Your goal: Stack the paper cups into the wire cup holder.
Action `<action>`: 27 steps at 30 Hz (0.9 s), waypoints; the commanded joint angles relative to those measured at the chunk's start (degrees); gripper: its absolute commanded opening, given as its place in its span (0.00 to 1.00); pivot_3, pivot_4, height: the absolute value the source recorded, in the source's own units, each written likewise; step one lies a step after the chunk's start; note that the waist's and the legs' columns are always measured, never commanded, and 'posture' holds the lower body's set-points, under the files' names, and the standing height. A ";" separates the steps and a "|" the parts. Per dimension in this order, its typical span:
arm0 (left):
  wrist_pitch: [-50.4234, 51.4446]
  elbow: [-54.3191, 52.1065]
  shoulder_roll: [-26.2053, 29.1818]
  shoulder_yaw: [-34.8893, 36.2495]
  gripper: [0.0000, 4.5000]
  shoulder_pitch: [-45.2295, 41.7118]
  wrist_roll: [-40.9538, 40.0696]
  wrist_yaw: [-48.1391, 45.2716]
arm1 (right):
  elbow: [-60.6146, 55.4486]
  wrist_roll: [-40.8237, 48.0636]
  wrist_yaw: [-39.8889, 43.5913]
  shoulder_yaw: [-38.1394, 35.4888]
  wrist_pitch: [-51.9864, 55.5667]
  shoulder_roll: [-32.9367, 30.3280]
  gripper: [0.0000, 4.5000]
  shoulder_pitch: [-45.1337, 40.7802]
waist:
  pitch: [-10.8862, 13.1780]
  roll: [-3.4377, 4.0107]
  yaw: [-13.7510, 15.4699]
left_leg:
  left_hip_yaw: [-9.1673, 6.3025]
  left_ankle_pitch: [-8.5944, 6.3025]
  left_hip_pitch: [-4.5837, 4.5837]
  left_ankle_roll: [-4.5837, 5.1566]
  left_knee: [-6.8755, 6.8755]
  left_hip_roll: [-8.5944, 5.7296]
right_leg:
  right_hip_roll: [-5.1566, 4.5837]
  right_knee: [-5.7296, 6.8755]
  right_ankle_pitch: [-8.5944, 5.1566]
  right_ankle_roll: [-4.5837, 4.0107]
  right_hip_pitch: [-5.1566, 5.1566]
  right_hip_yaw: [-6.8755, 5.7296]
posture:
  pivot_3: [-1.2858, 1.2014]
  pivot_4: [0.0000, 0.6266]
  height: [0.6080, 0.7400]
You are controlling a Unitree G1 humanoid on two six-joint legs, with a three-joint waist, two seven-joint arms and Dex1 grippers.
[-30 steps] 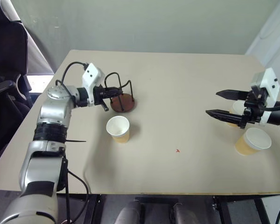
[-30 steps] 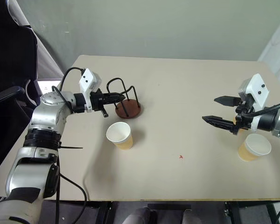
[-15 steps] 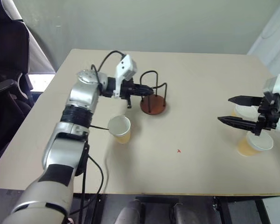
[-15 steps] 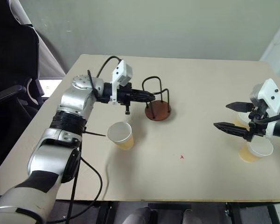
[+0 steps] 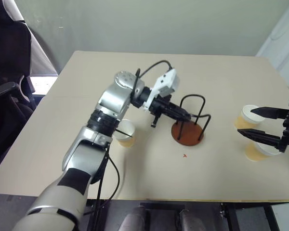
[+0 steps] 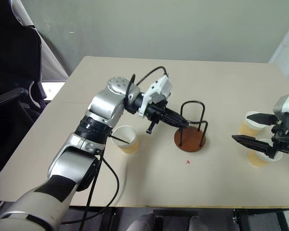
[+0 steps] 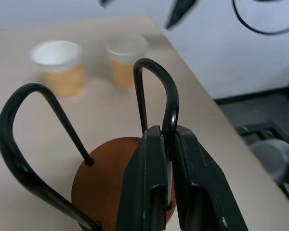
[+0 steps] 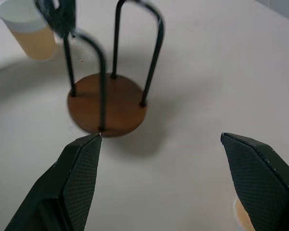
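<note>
Wide-spread right claw [image 8: 171, 185], wire cup holder [image 8: 107, 103] ahead, paper cup [image 8: 26, 26] beyond

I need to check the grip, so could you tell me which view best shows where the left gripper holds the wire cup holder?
The left wrist view: the left gripper is shut on one loop of the wire cup holder, seen close up. The eye views show the pinch small and side-on; the right wrist view shows it blurred.

Head stereo pair: high, looking forward and down over table [image 5: 135, 72]. Left wrist cam: close in, sighting along clamped fingers [image 7: 149, 192] at wire cup holder [image 7: 111, 192]. Right wrist cam: facing same holder from opposite side, farther back. Holder shared across all views.
</note>
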 commanded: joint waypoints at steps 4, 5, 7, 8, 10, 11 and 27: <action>0.62 -5.76 0.37 -2.60 0.00 2.12 -1.13 -2.22 | -2.82 0.02 4.08 -7.46 1.30 -2.31 0.91 4.70 | 0.00 -0.01 0.08 | 0.02 0.01 0.01 0.02 0.06 0.00 | 0.00 0.06 0.01 0.01 0.00 0.01 | 0.52 0.24 1.00; 0.59 -6.14 0.51 -2.86 0.00 2.48 -1.15 -2.22 | -2.93 -0.29 5.28 -8.19 1.28 -2.84 0.91 5.75 | 0.00 0.00 0.08 | 0.03 0.02 0.01 0.03 0.05 0.00 | -0.01 0.07 0.01 0.01 0.01 0.01 | 0.52 0.24 1.00; 0.86 -6.76 0.70 -3.20 0.00 2.97 -1.35 -2.25 | -2.81 -0.46 7.18 -9.33 1.77 -3.98 0.91 7.23 | 0.00 0.00 0.06 | 0.06 0.02 0.04 0.03 0.05 0.00 | -0.01 0.10 0.01 0.01 0.02 0.03 | 0.52 0.24 1.00; 0.67 -7.06 0.82 -3.48 0.00 3.28 -1.26 -2.29 | -2.58 -1.04 8.26 -9.76 1.64 -4.76 0.91 8.01 | 0.00 0.00 0.06 | 0.06 0.02 0.05 0.03 0.06 0.00 | -0.01 0.12 0.01 0.01 0.02 0.03 | 0.52 0.24 1.00; 0.98 -7.66 0.89 -3.83 0.00 3.76 -1.46 -2.18 | -1.70 -2.02 9.68 -10.29 1.00 -6.02 0.91 8.61 | 0.00 0.00 0.03 | 0.07 0.02 0.09 0.03 0.06 0.00 | -0.01 0.16 0.01 0.01 0.04 0.04 | 0.52 0.24 1.00; 1.06 -8.04 0.93 -3.99 0.00 4.01 -1.50 -2.10 | -1.20 -2.40 9.96 -10.35 0.64 -6.45 0.91 8.46 | 0.00 0.00 0.03 | 0.10 0.02 0.12 0.03 0.06 0.00 | -0.01 0.17 0.01 0.01 0.04 0.05 | 0.52 0.24 1.00; -3.38 -7.55 0.95 -5.78 0.07 7.01 2.48 4.42 | 0.05 -3.37 8.98 -6.60 -2.16 -5.82 0.91 6.59 | 0.00 0.00 0.08 | 0.15 0.04 0.43 0.12 0.15 -0.01 | -0.02 0.27 0.01 0.03 0.34 0.09 | 0.52 0.24 1.00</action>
